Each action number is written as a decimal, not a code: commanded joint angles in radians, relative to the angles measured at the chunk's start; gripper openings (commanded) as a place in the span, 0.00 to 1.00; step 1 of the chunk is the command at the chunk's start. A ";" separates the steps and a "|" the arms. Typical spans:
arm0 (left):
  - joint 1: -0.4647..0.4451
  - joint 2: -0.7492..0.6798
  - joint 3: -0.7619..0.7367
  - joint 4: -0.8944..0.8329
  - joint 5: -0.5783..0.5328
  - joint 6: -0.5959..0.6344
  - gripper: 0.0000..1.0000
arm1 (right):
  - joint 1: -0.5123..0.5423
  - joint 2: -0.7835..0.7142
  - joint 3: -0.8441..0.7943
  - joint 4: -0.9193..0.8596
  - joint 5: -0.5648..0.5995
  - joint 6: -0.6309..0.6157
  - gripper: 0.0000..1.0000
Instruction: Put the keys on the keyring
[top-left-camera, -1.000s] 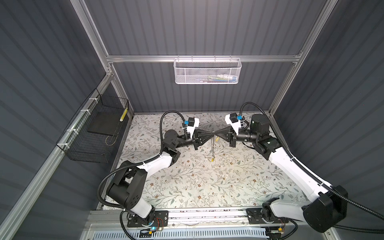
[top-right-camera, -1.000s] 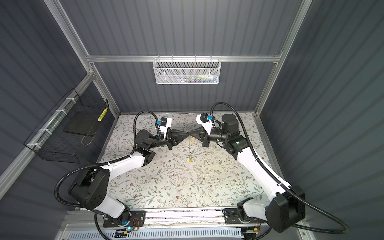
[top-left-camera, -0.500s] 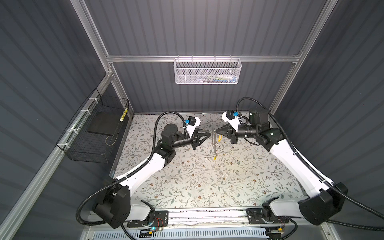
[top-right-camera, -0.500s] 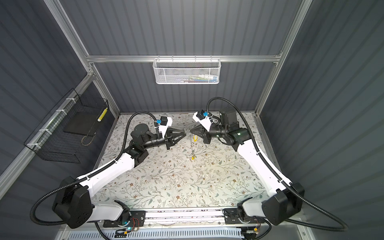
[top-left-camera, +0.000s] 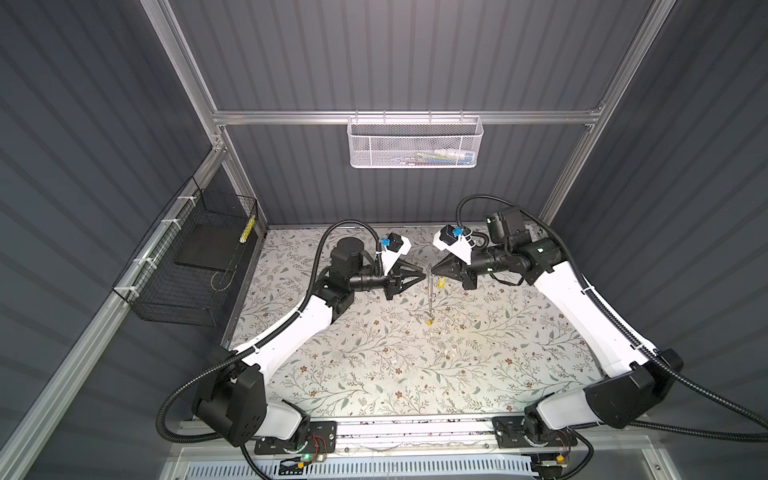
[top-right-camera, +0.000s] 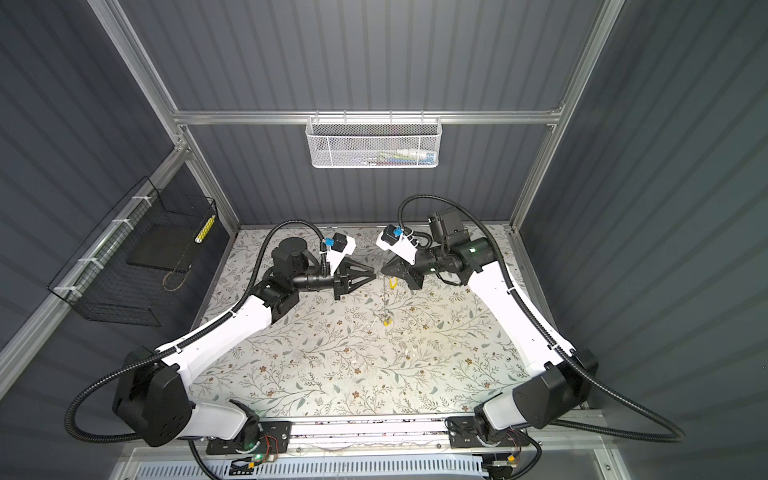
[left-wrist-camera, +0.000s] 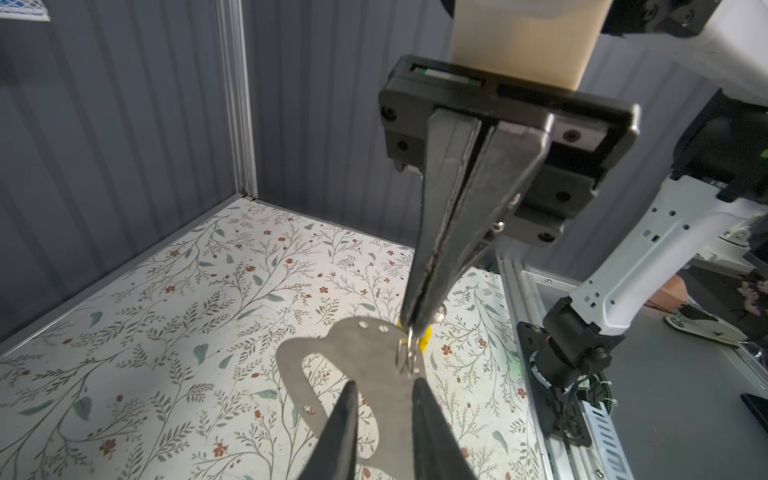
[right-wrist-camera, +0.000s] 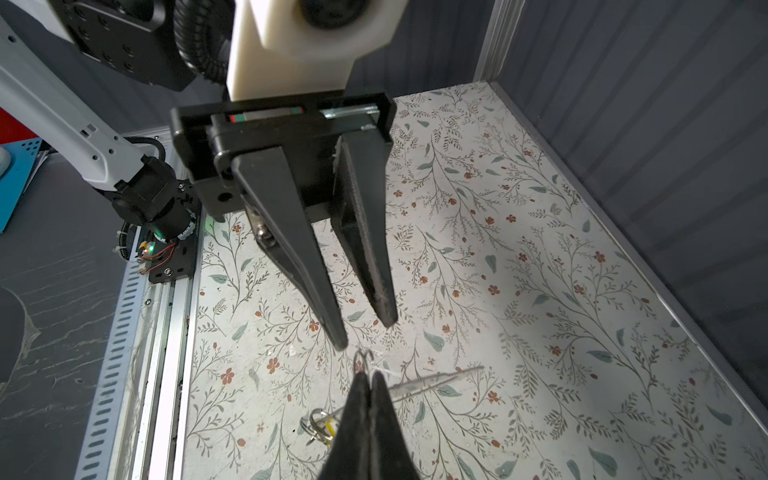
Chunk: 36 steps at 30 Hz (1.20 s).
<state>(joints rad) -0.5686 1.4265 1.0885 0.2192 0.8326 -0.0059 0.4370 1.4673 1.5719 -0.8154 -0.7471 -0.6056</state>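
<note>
The right hand (left-wrist-camera: 411, 328) is raised well above the tabletop (top-left-camera: 374, 365). Its fingers are pressed together on the small ring (left-wrist-camera: 408, 351) of the upper key (left-wrist-camera: 424, 340), right at the top edge of the keyring (left-wrist-camera: 353, 345). The keyring hangs down from that pinch, face-on in the left wrist view and edge-on in both top views. Whether the fingers nip the keyring too, I cannot tell. The lower key (top-left-camera: 430, 320) dangles at the keyring's bottom end, well clear of the tabletop. The left hand (right-wrist-camera: 365, 332) faces the right hand tip to tip, fingers apart and holding nothing, just short of the keyring.

By my judgement the lower key is on and the upper key is at the threading step. The ring's passage through the keyring is too small to confirm. Next, the left hand needs to close on the keyring's flat body, clear of the ring, because the keyring hangs free and can swing or twist. Only then can the right hand work the ring round or let go.
</note>
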 joint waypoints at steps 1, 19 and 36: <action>0.001 0.011 0.040 -0.027 0.077 0.018 0.25 | 0.012 0.014 0.031 -0.067 -0.001 -0.041 0.00; 0.000 0.023 0.049 -0.058 0.125 0.026 0.15 | 0.030 0.009 0.031 -0.049 -0.021 -0.051 0.00; -0.024 0.037 0.058 -0.110 0.127 0.069 0.10 | 0.035 -0.009 0.014 -0.003 -0.026 -0.039 0.00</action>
<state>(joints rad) -0.5781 1.4555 1.1275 0.1410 0.9405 0.0395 0.4667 1.4837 1.5738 -0.8566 -0.7479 -0.6472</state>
